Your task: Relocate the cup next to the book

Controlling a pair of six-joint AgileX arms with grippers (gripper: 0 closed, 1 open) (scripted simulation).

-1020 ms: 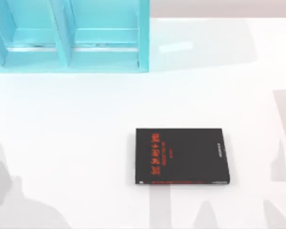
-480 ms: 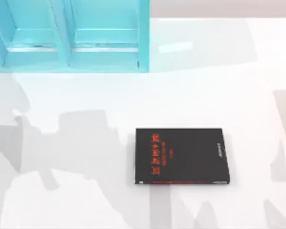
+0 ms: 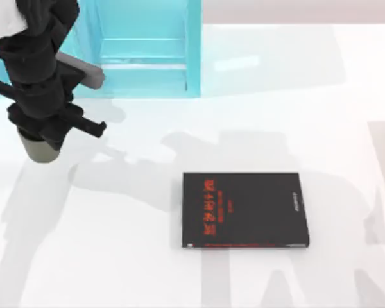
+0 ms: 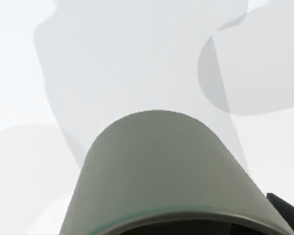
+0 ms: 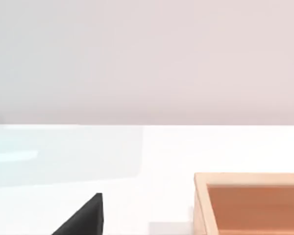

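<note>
The olive-grey cup (image 3: pixel 40 151) hangs above the table's left side, well to the left of the book. My left gripper (image 3: pixel 43 131) comes down on it from above and is shut on it. The left wrist view looks along the cup's (image 4: pixel 159 171) rounded wall toward the white table. The black book (image 3: pixel 244 209) with red lettering lies flat right of the table's middle. One black finger of my right gripper appears in the right wrist view.
A teal shelf unit (image 3: pixel 144 54) stands at the back left, just behind my left arm. A wooden box (image 5: pixel 250 203) sits near the right arm. White table (image 3: pixel 115 256) lies between the cup and the book.
My left arm has entered the top view from the upper left with the cup in its gripper; before, only its shadow crossed the table. The book has stayed put.
</note>
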